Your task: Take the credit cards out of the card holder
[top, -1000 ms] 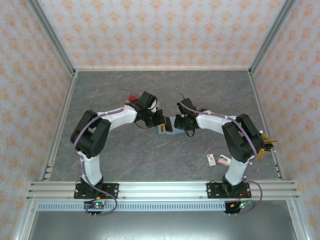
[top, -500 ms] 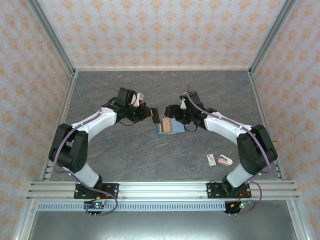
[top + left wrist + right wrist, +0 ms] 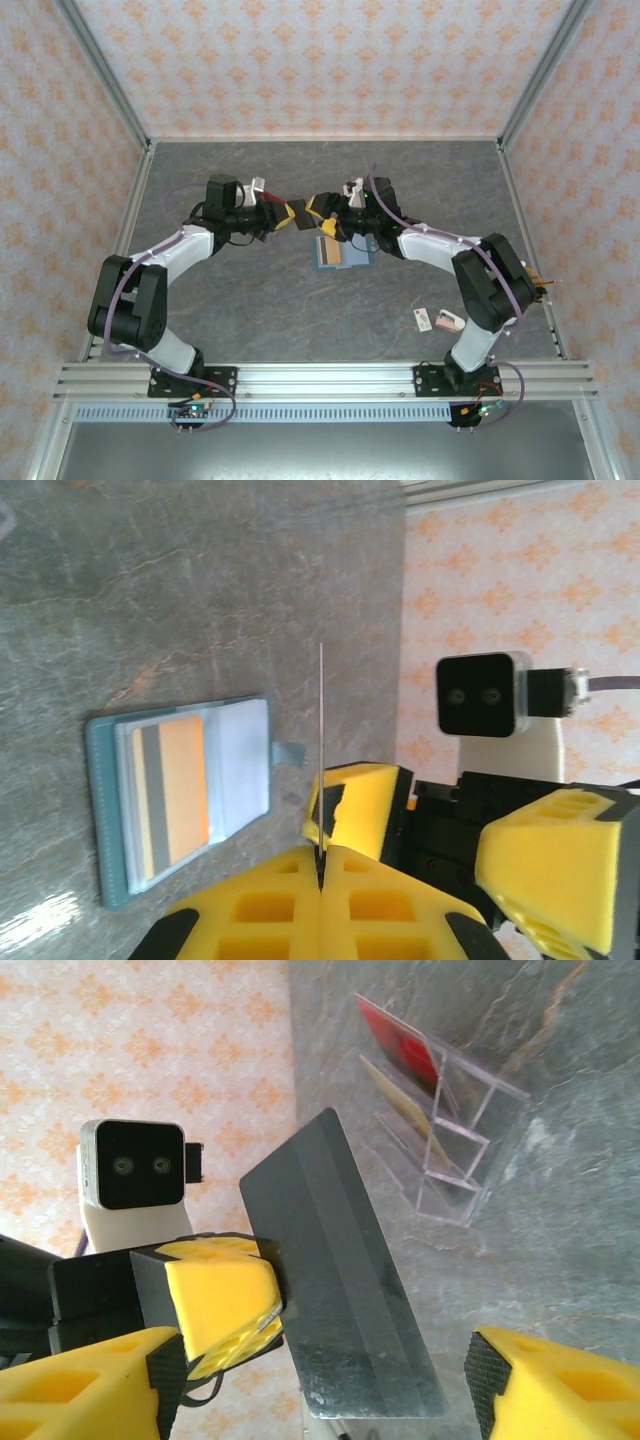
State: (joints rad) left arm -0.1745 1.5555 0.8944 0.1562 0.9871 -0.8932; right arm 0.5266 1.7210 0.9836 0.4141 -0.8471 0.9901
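Over the last second both arms have lifted off the card holder [image 3: 355, 257] and drawn back toward the far side of the table [image 3: 250, 310]. The left gripper [image 3: 320, 868] has carried a dark grey card [image 3: 340, 1280] up and away with it, and the right gripper [image 3: 325, 216] has spread its fingers wide. The card holder now lies open and flat near the middle of the table, apart from both grippers. An orange card [image 3: 180, 790] with a dark stripe is still tucked in one of its clear sleeves, so the job looks only partly done. The left gripper's yellow fingers are pressed together on the lower edge of the dark grey card and hold it upright in the air, edge-on to the left wrist camera. This grip probably came from sliding it straight out of its sleeve. The right gripper's fingers stand well apart on either side of that card and grip nothing; it likely steadied the holder and then let go. A clear tray [image 3: 440, 1120] holding red and tan cards stands on the table beyond. A small white tag [image 3: 422, 319] and a pinkish lump [image 3: 449, 321] lie near the right arm's base, well clear of the work. The two grippers sit close together, so the right one may crowd the card's path to wherever it is set down.
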